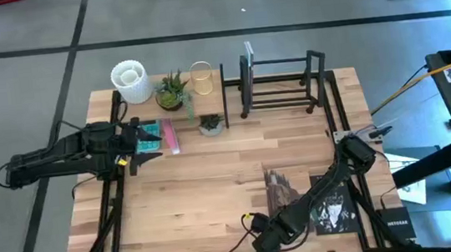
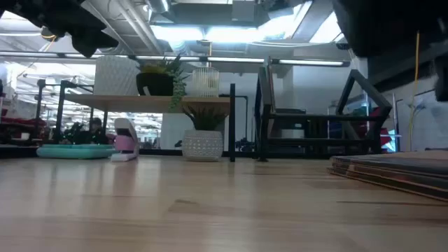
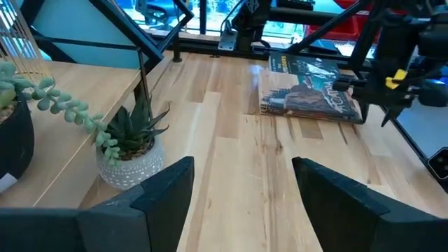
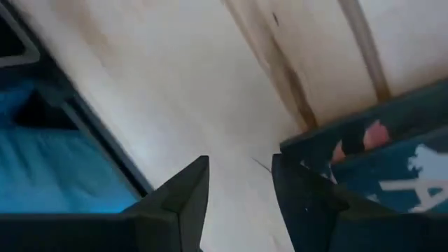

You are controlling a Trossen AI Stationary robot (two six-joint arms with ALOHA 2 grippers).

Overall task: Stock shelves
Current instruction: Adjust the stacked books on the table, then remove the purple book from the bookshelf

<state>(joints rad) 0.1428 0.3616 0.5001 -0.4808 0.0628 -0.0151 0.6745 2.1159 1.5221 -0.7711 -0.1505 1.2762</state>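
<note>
I'm over a light-wood counter [image 1: 207,187] on a grey floor. Nearest me, the right tool [image 4: 239,183] hangs released by the counter's front edge, beside a dark book [image 1: 335,211]; a black box there reads NETGEAR [image 1: 397,227]. A brown book [image 1: 282,189] lies beside the dark one. Mid-counter, the left tool [image 3: 241,183] hovers released near a teal tray [image 1: 150,134]. Farther back stands the wood-board shelf [image 2: 150,102], carrying a white pot [image 1: 130,80], plant [image 1: 172,90] and gold wire holder, then the black rack [image 1: 281,82] alongside. The low view shows ceiling lights.
</note>
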